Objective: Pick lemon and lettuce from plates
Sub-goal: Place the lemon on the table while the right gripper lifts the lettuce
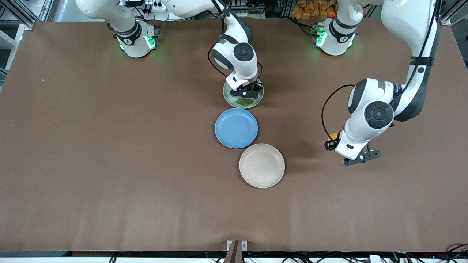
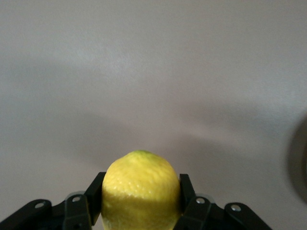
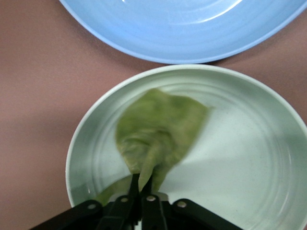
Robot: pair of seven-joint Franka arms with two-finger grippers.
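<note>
My left gripper [image 2: 140, 203] is shut on the yellow lemon [image 2: 140, 189], which fills the space between the black fingers. In the front view a sliver of the lemon [image 1: 332, 136] shows beside the left gripper [image 1: 335, 141], over bare table toward the left arm's end. My right gripper [image 1: 245, 92] is down in the mint green plate [image 1: 228, 98]. Its fingers are pinched shut on an edge of the lettuce [image 3: 160, 132], a wrinkly green leaf lying in that plate [image 3: 249, 158]. The beige plate [image 1: 261, 165] stands empty, nearest the front camera.
A blue plate [image 1: 236, 128] sits empty between the mint and beige plates, its rim close to the mint one in the right wrist view [image 3: 182, 28]. Brown table surface lies open toward both ends.
</note>
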